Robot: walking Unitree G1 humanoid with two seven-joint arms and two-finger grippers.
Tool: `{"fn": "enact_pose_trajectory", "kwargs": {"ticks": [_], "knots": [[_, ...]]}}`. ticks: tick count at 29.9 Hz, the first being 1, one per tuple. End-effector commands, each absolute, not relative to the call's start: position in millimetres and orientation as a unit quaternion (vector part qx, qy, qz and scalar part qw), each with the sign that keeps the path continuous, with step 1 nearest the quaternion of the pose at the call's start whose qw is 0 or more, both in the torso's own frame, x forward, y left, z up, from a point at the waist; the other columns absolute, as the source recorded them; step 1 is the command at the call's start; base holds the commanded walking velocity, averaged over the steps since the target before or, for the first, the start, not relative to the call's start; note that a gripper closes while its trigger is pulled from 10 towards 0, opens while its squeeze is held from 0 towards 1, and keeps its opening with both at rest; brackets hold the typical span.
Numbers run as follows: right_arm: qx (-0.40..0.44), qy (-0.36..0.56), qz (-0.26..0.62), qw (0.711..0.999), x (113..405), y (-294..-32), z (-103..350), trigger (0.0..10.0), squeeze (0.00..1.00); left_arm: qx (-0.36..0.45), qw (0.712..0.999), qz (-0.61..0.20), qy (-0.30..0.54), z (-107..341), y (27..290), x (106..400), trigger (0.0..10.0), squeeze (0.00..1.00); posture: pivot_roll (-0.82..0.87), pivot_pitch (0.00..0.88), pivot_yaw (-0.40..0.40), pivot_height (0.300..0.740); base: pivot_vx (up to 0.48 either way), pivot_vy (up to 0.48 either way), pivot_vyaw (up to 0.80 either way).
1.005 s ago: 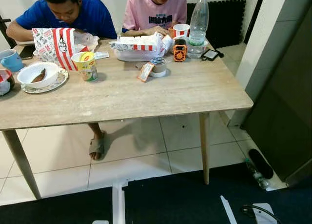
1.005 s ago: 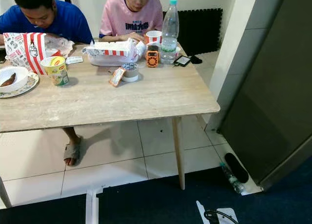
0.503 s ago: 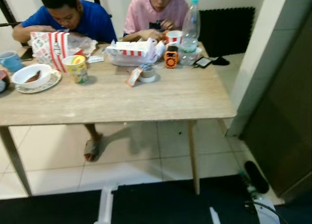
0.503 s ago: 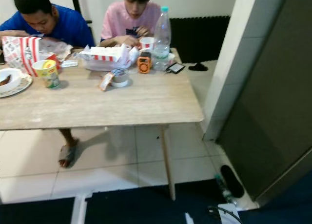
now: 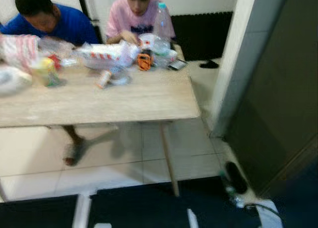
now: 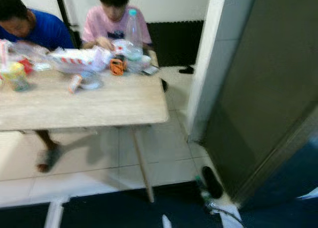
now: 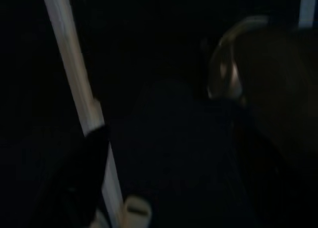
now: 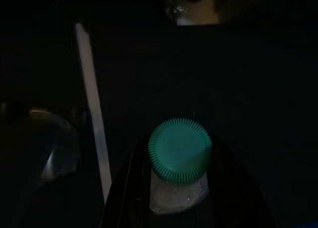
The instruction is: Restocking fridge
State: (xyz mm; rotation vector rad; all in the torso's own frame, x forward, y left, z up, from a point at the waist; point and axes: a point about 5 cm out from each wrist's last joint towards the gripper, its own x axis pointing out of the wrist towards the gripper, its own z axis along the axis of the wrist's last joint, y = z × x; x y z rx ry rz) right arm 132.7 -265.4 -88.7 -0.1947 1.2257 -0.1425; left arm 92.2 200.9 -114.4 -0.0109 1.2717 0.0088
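fridge, the tall dark grey slab (image 6: 258, 94), stands to my right just past a white pillar (image 6: 201, 64). my right end effector (image 8: 174, 208) is closed on a clear plastic bottle with a green ribbed cap (image 8: 180, 149), carried low at my side, i judge so it rides steady while i walk to the door. my left end effector (image 7: 84, 188) hangs idle in the dark; i cannot tell whether its fingers are parted. one light wooden counter (image 5: 124, 101) holds food boxes and one more clear bottle (image 6: 132, 32). two people sit behind it, one in blue (image 5: 59, 27), one in pink (image 5: 136, 24). another bottle (image 5: 229, 194) lies on the floor by the fridge
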Motion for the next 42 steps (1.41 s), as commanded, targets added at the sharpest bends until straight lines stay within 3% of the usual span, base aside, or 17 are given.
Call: {"fn": "enact_pose_trajectory", "kwargs": {"ticks": [1,35,42], "knots": [[-0.087,0.573,-0.07,0.812,132.7,-265.9,-88.5,10.0,0.0,-0.018,0.8,-0.018,0.599,-116.8,185.9,90.3,10.0,0.0,-0.02,0.0,-0.003,0.74,0.0,-0.472,0.0],[-0.091,0.575,-0.068,0.81,134.3,-267.4,-87.5,10.0,0.0,-0.016,0.8,-0.027,0.6,-116.7,186.6,89.9,10.0,0.0,-0.02,0.0,-0.002,0.74,0.0,-0.468,0.0],[-0.098,0.578,-0.062,0.808,133.1,-265.8,-88.5,10.0,0.0,-0.01,0.8,-0.027,0.6,-117.1,185.6,88.5,10.0,0.0,-0.02,0.0,-0.002,0.74,0.0,-0.038,0.0]]}}
